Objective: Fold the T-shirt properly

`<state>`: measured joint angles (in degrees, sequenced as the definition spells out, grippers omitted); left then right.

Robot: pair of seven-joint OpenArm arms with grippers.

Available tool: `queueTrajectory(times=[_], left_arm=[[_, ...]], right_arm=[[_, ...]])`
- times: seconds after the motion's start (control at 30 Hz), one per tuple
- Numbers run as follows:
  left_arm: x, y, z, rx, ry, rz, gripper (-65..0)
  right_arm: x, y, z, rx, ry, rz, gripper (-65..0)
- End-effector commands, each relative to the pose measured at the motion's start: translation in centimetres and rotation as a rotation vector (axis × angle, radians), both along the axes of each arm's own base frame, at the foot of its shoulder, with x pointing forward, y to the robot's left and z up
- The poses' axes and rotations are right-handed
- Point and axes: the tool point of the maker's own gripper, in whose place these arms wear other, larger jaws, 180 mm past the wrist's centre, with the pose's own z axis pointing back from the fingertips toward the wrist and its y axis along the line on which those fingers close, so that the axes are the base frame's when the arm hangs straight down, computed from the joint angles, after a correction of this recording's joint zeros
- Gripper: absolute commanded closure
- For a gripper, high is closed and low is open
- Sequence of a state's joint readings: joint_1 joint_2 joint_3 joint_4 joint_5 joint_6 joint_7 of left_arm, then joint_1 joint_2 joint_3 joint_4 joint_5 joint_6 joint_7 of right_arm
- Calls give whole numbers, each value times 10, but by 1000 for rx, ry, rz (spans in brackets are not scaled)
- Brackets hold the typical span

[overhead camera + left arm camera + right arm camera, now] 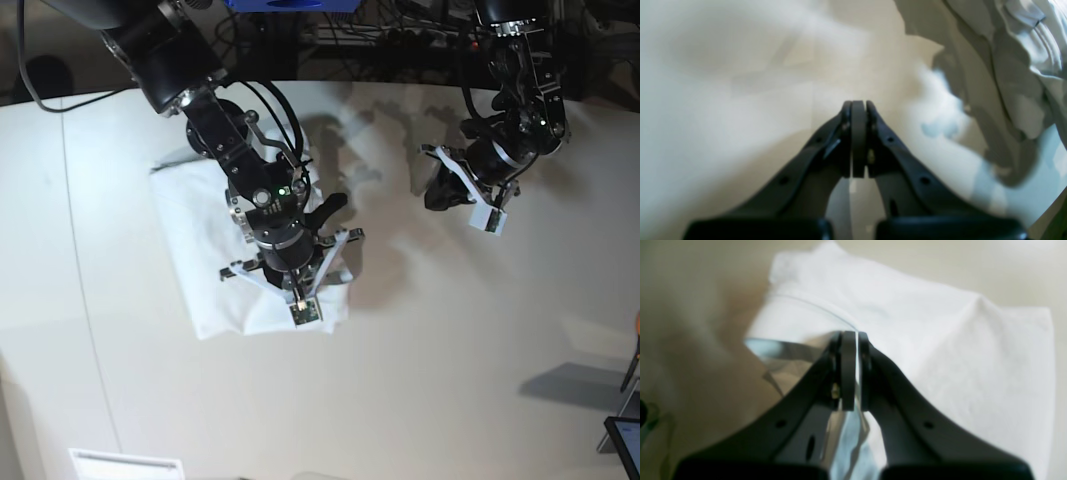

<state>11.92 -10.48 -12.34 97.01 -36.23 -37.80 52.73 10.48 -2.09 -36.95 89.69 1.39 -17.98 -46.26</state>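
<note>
The T-shirt (pixel 205 250) lies on the white tabletop (pixel 450 360), in the base view's left half. It forms a compact, roughly rectangular white bundle. Its long axis runs from the upper left, near the far arm links, down toward the lower right, where its lower edge ends beside the right wrist camera mount.

Right end effector (pixel 849 336): jaws drawn together, with a thin fold of white cloth pinched between the pads. In the right wrist view a hemmed edge of the T-shirt (pixel 940 350) curves away to the left of the pads, and the cloth spreads flat to the right. In the base view this end effector (pixel 290 262) sits over the bundle's right-hand portion.

Left end effector (pixel 859 103): jaws closed pad to pad, nothing visible between them. It hangs above bare tabletop (pixel 723 110). In the base view it (pixel 440 192) stands well apart from the bundle, on the right side.

Wrinkled grey-white fabric (pixel 1000 76) fills the upper right of the left wrist view. The picture is blurred, so whether this is the same garment cannot be told with certainty.
</note>
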Motion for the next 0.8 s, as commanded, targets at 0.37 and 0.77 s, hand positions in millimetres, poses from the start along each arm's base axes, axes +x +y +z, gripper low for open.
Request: queueTrajectory(times=[0.37,0.77], left_arm=[[7,-1,12,-11,-46,-8,0],[2,-14,30,8,-94,-57,0]], right_arm=[[17,3,-5,-48,-96,108,-16],[-11,-93,56,9,-181,-95,-16]])
